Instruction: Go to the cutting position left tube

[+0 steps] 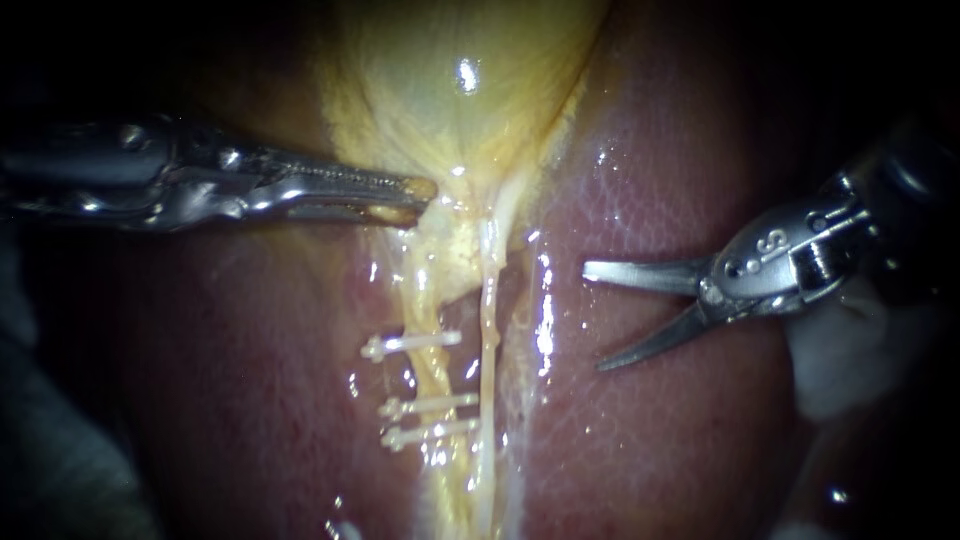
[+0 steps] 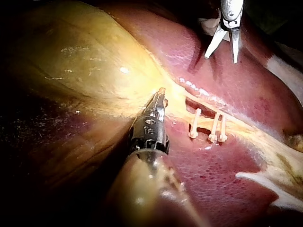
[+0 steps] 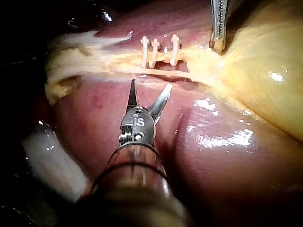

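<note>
Left instrument [image 1: 415, 198], jaws closed on gallbladder [image 1: 470, 90] neck tissue, right instrument [image 1: 595, 318], blades wide open, empty, over liver [image 1: 680, 420], apart from left tube [image 1: 426, 372] bearing three clips [image 1: 410, 343].

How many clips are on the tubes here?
3, all on the left tube: the upper clip nearest the gallbladder, then the middle clip and lower clip close together below. None appears hidden.

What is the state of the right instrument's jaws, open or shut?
Open. The right instrument shows a clear gap between its two blades, with nothing gripped; they are above the liver.
</note>
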Robot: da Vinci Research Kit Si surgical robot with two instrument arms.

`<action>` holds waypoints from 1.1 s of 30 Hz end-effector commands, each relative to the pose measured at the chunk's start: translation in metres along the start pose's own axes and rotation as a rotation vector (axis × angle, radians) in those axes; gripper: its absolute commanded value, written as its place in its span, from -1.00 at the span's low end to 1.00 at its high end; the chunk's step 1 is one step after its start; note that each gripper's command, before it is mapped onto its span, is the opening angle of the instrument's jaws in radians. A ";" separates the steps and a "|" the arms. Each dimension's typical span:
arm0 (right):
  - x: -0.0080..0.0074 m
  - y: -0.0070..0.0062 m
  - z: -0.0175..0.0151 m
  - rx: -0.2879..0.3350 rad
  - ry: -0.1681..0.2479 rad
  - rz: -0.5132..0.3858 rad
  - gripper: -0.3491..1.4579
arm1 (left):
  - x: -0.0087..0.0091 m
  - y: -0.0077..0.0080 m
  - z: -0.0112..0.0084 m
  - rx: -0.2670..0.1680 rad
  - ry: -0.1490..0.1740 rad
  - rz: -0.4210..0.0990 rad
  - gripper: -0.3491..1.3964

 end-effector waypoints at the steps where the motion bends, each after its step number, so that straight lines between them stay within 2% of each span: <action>1: 0.0000 0.0000 0.0000 0.000 0.000 0.000 0.95 | 0.0000 0.0001 -0.0001 -0.001 0.000 -0.002 -1.00; 5: 0.0000 0.0000 0.0001 0.000 0.000 0.000 0.95 | 0.0005 0.0003 -0.0014 -0.008 -0.002 -0.004 -1.00; 7: 0.0000 -0.0001 0.0001 0.000 0.000 0.000 0.95 | 0.0010 0.0003 -0.0029 -0.017 -0.006 -0.005 -1.00; 12: 0.0000 -0.0001 0.0000 0.000 0.000 0.000 0.95 | 0.0024 -0.0007 -0.0074 -0.013 0.021 -0.010 -1.00; 15: 0.0000 -0.0001 0.0000 0.000 0.000 0.000 0.95 | 0.0030 -0.0012 -0.0090 0.002 0.038 -0.014 -1.00; 24: 0.0002 -0.0002 0.0005 0.003 0.002 0.001 0.95 | 0.0030 -0.0014 -0.0091 0.007 0.044 -0.016 -1.00; 33: 0.0009 -0.0010 0.0032 0.046 0.036 -0.006 0.95 | 0.0030 -0.0016 -0.0090 0.009 0.045 -0.015 -1.00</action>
